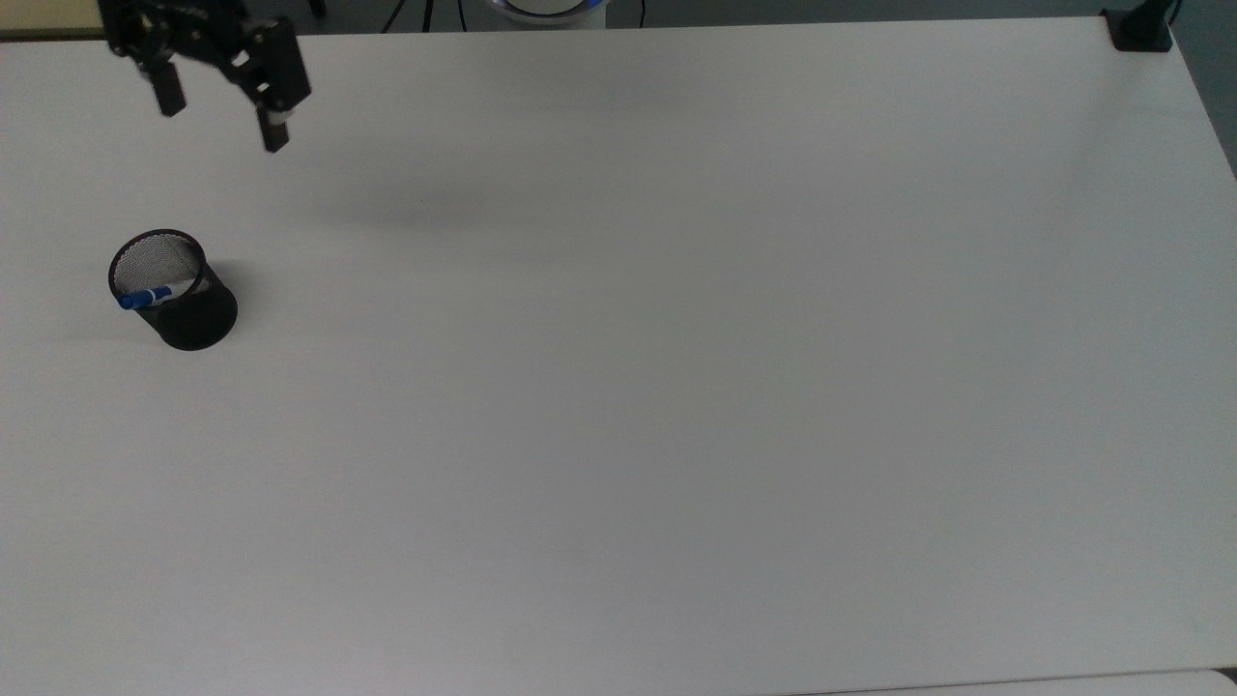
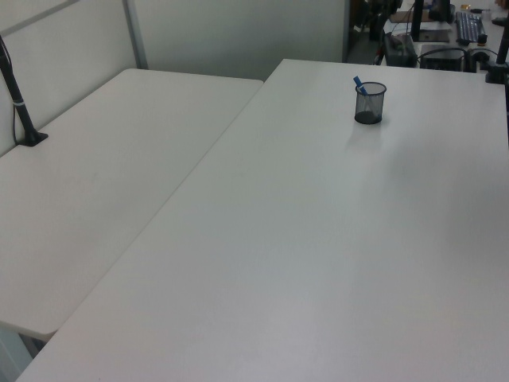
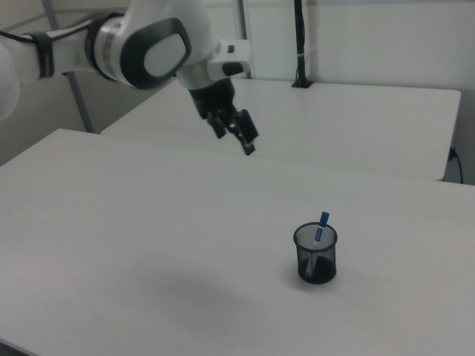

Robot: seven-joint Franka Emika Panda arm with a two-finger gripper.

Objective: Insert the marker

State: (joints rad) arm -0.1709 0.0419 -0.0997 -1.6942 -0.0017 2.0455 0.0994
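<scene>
You see two white tables (image 2: 262, 239) side by side, a pale wall (image 2: 238, 36) behind, and black clamp posts (image 2: 20, 103).
</scene>
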